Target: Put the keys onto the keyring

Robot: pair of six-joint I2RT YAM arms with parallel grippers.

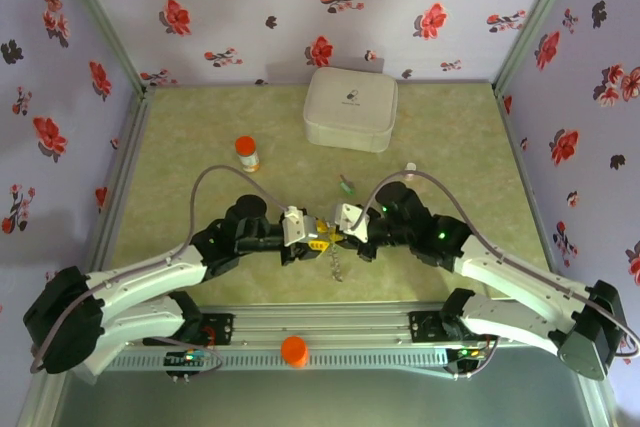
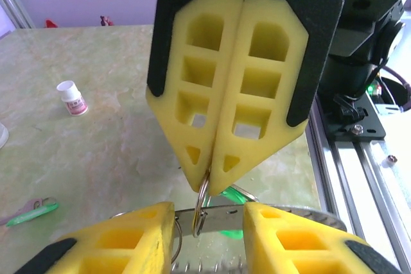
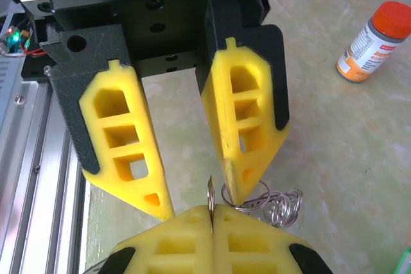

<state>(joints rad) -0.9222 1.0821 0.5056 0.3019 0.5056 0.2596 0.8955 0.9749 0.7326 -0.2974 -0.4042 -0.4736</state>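
Note:
My right gripper (image 3: 212,213) is shut on a small metal split ring (image 3: 210,192) of the keyring, held well above the table. A bunch of metal loops (image 3: 277,207) trails from it, and the chain (image 1: 335,263) hangs below both grippers. My left gripper (image 2: 209,235) faces the right one tip to tip, open, with the ring (image 2: 203,197) and a flat metal band (image 2: 225,217) in its gap. One green key (image 2: 239,194) sits behind the right gripper (image 2: 209,181). Another green key (image 2: 29,213) lies apart on the table (image 1: 347,187).
An orange-capped bottle (image 1: 246,153) stands left of centre and a white case (image 1: 350,107) sits at the back. A small white vial (image 2: 72,97) stands on the table. An orange knob (image 1: 294,350) sits on the rail at the near edge. Flowered walls close three sides.

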